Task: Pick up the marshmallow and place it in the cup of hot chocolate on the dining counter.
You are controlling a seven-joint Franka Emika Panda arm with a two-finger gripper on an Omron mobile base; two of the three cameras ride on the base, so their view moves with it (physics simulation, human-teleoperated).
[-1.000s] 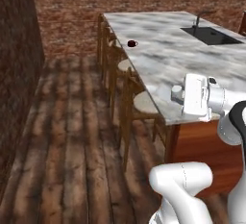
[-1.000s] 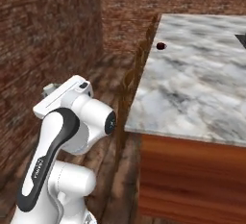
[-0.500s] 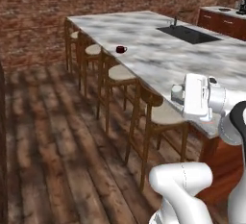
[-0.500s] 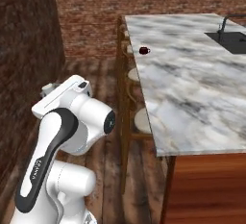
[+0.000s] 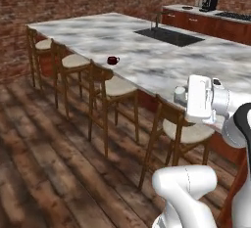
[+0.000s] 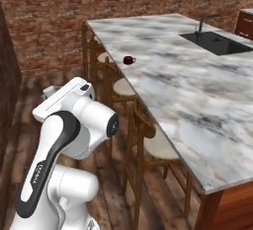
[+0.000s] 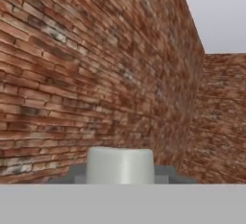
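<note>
The end effector [image 7: 120,177] is clenched on the marshmallow [image 7: 120,166], well apart from the cup of hot chocolate [image 5: 112,60] standing on the counter [image 5: 147,56] near its stool-side edge.

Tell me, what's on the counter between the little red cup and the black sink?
Nothing: in the left base view, just bare marble of the dining counter stretches from the cup of hot chocolate to the sink.
</note>
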